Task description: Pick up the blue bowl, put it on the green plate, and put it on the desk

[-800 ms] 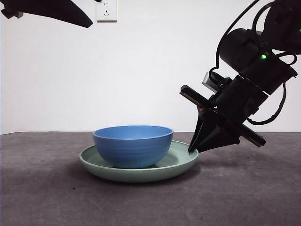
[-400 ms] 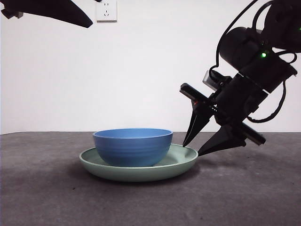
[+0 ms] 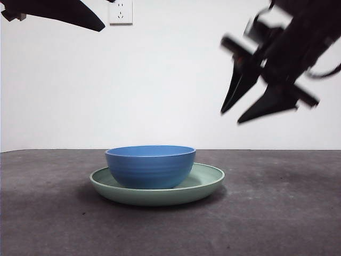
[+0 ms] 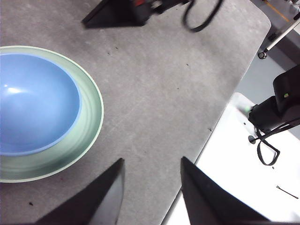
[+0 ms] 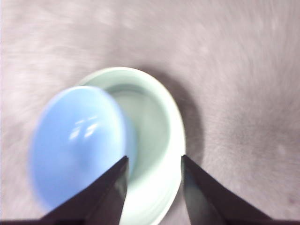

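Bench: dark grey-brown, matte and mottled, running across the full width of the front view.
Green plate: flat on the bench, a little left of the middle, pale mint with a low rim.
Blue bowl: upright inside the green plate, set toward the plate's left side, so more bare plate shows on the right.
Right pincer: blurred, hanging in the air well above the bench, up and to the right of the plate; jaws spread apart with nothing between them, touching neither dish.
Left pincer: high over the bench beside the plate's edge; jaws apart and empty.
Wall socket: white, on the wall behind.
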Tool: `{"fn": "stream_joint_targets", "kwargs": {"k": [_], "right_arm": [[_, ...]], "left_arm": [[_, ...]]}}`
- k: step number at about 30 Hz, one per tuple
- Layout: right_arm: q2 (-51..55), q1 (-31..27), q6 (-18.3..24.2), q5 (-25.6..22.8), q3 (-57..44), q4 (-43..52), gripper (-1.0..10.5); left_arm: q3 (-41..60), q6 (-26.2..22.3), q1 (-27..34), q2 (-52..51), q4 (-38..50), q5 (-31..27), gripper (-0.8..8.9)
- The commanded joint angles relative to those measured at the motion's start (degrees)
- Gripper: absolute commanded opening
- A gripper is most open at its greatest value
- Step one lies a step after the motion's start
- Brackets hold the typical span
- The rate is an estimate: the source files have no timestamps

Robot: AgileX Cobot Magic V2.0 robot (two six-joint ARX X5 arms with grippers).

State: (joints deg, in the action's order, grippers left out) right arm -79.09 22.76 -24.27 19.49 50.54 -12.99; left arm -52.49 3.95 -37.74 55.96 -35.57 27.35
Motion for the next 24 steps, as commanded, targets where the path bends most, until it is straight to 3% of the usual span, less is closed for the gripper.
{"fn": "stream_joint_targets", "kwargs": {"k": [1,8,13,18,24], "right_arm": [[5.09,0.37,5.90,0.15,1.14,-4.04,1.8],[17.57,0.61,10.88,0.72,1.14,-15.28,1.8],[24.55,1.86,13.22,5.20,1.14,-23.45,1.8],[28.24,4.48,15.34,10.43,1.14,-31.67,1.8],[29.09,7.19,16.31,10.19,1.14,-34.60,1.8]], "left_arm": [[-0.39,-0.48,-0.52,0.46,0.48,0.31,1.90],[-0.39,-0.48,-0.52,0.46,0.48,0.31,1.90],[-0.39,-0.48,-0.52,0.46,0.48,0.31,1.90],[-0.39,-0.46,-0.52,0.46,0.46,0.31,1.90],[-0.39,-0.46,-0.52,0.46,0.46,0.31,1.90]]}}
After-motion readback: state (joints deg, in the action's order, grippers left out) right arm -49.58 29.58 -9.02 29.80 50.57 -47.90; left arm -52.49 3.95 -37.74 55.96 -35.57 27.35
